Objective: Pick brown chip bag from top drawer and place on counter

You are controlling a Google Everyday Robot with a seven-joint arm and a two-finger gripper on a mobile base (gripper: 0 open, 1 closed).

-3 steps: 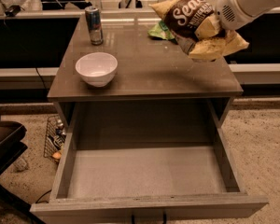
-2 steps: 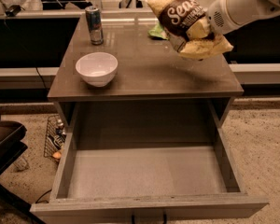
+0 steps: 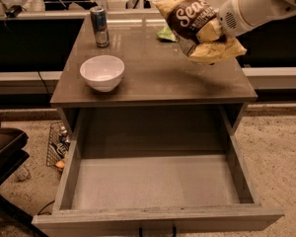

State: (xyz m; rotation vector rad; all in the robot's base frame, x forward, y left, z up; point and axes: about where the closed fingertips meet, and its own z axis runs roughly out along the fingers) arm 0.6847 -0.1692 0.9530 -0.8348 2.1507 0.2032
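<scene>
The brown chip bag [image 3: 195, 23], dark brown with white script and pale yellow ends, hangs tilted in the air above the right rear of the counter [image 3: 153, 78]. My gripper [image 3: 208, 32] comes in from the upper right on a white arm and is opening at the bag's middle. The bag hides most of the fingers. The top drawer [image 3: 155, 181] stands pulled fully out below the counter, with nothing on its pale-grey floor.
A white bowl [image 3: 102, 72] sits at the counter's front left. A dark drink can [image 3: 99, 26] stands at the back left. A green chip bag [image 3: 166, 33] lies at the back, partly behind the brown one. A wire basket [image 3: 56, 144] sits on the floor at left.
My gripper has carried the brown chip bag a little to the left and slightly lower over the counter. The drawer, bowl and can have not moved.
</scene>
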